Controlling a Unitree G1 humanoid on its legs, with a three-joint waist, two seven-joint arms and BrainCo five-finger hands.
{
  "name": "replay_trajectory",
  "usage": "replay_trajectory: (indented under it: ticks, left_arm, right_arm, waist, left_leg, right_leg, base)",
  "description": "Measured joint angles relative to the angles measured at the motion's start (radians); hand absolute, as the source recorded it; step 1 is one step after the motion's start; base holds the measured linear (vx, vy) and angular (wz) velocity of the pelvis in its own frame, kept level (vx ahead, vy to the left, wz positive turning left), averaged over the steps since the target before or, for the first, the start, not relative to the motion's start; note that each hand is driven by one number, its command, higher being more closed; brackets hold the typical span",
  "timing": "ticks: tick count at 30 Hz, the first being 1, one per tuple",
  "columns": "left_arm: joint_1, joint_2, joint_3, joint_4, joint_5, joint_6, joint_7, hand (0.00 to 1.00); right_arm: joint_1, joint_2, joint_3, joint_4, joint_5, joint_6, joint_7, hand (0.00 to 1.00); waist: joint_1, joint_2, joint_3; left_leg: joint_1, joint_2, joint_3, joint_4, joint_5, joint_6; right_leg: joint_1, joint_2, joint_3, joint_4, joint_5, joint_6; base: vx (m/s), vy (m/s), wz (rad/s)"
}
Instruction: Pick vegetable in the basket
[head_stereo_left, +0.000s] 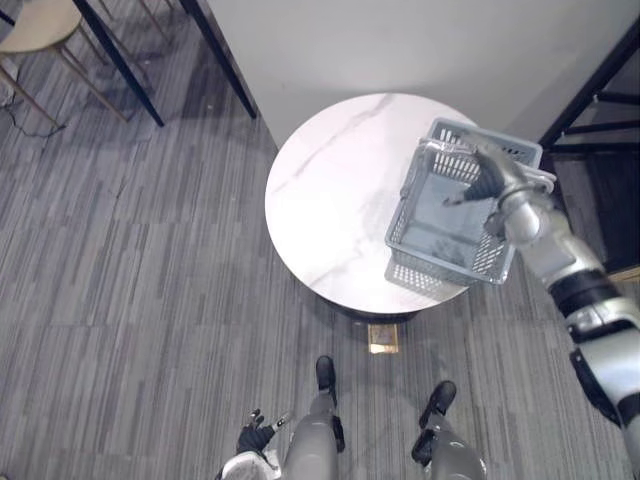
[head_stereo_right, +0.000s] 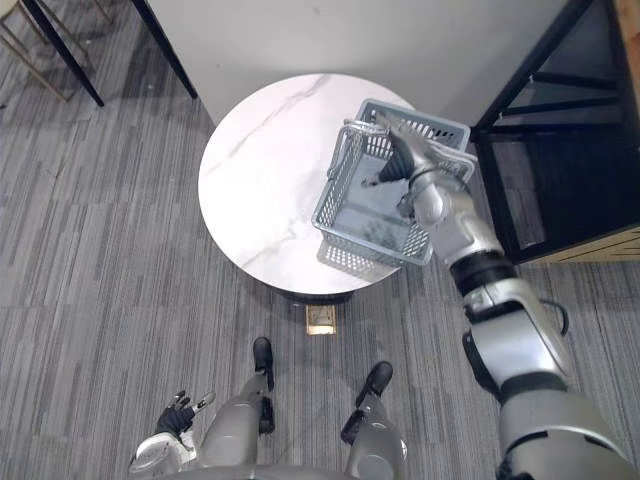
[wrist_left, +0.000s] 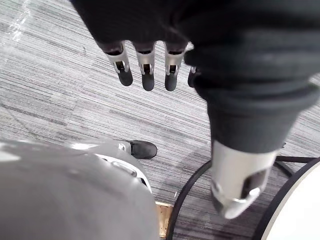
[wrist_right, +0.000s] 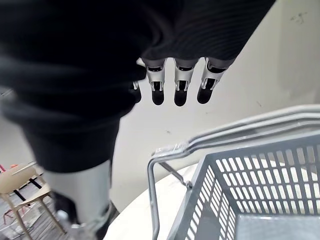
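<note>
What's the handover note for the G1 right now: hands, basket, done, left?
Right hand: open, fingers straight, above the grey basket, holding nothing.
Left hand: open, idle, at the robot's side.
The basket stands at the right edge of the round white table.
Done: the right hand is over the basket; nothing picked yet.
Left: locate the vegetable, grasp it, lift it.

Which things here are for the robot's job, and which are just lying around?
For the job:
grey basket, at the table's edge
right hand, open, above the basket
No vegetable can be made out.

Just lying about:
round white table, under the basket
tan chair
black shelf frame
left hand, open, held beside the robot's leg
</note>
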Motion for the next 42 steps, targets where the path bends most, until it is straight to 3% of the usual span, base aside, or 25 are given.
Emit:
replay_trajectory:
  ticks: [11,22,42]
  left_arm:
    - [-0.041,-0.002,-0.023,-0.037,-0.037,-0.017,0.012,0.00]
    - [-0.049,0.009,-0.053,-0.040,-0.040,-0.023,0.006,0.00]
    - [-0.058,0.022,-0.071,-0.040,-0.040,-0.035,0.001,0.00]
  right_arm:
    - [-0.192,-0.013,-0.069,0.158,0.000,0.043,-0.084,0.00]
    - [-0.244,-0.089,-0.068,0.250,-0.068,0.043,-0.084,0.00]
    - [-0.244,-0.116,-0.020,0.261,-0.120,0.036,-0.072,0.00]
  waist:
    - [-0.002,-0.005,0.060]
    - [-0.005,-0.005,0.080]
    - [-0.026,-0.006,0.105]
  left_leg:
    - [-0.038,-0.003,-0.031,0.000,0.006,0.004]
    - [-0.049,0.000,-0.014,-0.001,0.007,0.004]
    - [-0.063,0.001,-0.008,-0.001,0.007,0.004]
  right_leg:
    - [-0.016,0.002,-0.018,-0.003,0.000,0.000]
    - [-0.042,0.004,0.006,-0.001,0.000,0.000]
    - [-0.067,0.005,0.021,0.000,0.003,-0.004]
  base:
    - [0.02,0.001,0.07]
    - [0.00,-0.006,-0.05]
    - [0.00,-0.004,-0.01]
